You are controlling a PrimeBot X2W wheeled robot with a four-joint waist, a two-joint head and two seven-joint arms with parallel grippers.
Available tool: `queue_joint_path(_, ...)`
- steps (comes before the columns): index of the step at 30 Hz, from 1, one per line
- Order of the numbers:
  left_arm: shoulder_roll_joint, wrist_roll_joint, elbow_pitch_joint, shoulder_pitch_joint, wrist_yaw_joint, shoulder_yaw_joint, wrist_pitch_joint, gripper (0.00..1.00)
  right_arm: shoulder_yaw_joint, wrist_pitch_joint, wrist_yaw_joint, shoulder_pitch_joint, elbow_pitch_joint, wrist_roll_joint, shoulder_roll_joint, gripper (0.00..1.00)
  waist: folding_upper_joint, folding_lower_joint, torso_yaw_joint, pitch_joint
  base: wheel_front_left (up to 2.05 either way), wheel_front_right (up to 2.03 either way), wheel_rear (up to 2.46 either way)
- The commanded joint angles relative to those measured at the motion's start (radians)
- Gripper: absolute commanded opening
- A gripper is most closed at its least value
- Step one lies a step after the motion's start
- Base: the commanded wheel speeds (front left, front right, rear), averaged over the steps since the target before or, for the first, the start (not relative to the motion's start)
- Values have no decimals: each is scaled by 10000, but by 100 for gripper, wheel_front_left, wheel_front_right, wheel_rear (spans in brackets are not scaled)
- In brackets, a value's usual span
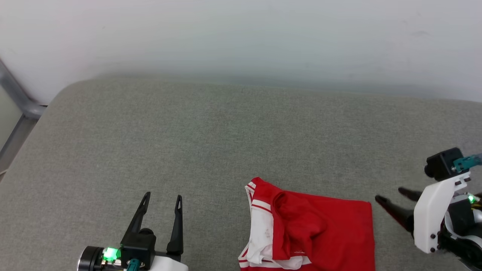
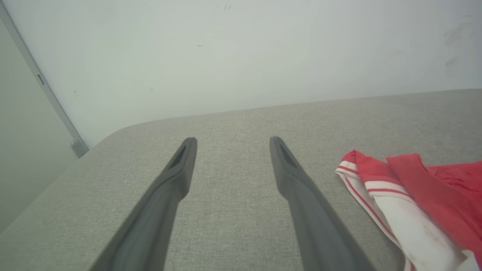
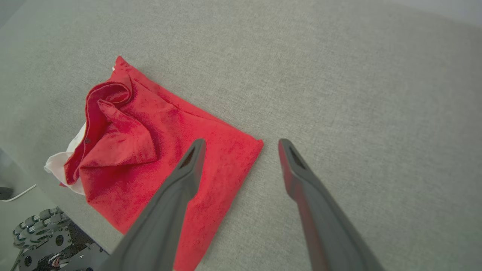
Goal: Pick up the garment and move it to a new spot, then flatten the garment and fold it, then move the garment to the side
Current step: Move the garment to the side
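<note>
The red-and-white jersey (image 1: 316, 229) lies folded and rumpled at the near edge of the grey padded surface (image 1: 188, 143), right of centre. The right gripper (image 1: 388, 193) hangs spread and empty just beside its right edge. The left gripper (image 1: 163, 195), also spread and empty, is well to its left.

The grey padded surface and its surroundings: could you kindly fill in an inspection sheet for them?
Surface: grey fabric surface, smooth, with a rounded far-left corner.
Job's things: garment, red with a white panel and striped trim, lies bunched and partly folded at the near edge; no lettering shows.
Clutter: nothing seen.
Grippers: left gripper open, holding nothing, left of the garment; right gripper open, beside the garment's right corner, not gripping it.
Cables: white cable below the surface's edge.
Surroundings: pale wall behind; metal bar at far left; dark wheeled hardware below.
</note>
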Motion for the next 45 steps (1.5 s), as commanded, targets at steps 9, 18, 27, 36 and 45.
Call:
queue_joint_path(9, -104, 24, 28, -533, -73, -138, -46, 100, 410, 1353, -11, 484, 479, 1366, -8, 100, -1, -1, 469, 669, 0, 0, 0)
queue_joint_path(18, -163, -25, 179, -966, -165, -260, -46, 100, 996, 897, -11, 290, 1608, 1522, 501, 100, -1, -1, 818, 1253, 0, 0, 0)
queue_joint_path(27, -145, 17, 234, -1088, -115, -250, -46, 100, 2027, -55, -9, 198, 2297, 1590, 531, 26, -1, -1, 854, 1376, 0, 0, 0)
queue_joint_path(36, -125, -49, 272, -828, -74, -213, -46, 100, 2291, -1405, -11, -633, 1762, 1517, -265, 0, -1, -1, 538, 1031, 0, 0, 0)
queue_joint_path(45, -155, -143, 249, -586, -53, -102, -45, 100, 2281, -1726, -12, -1343, 757, 1258, -1195, 0, -1, -1, -270, 753, 0, 0, 0)
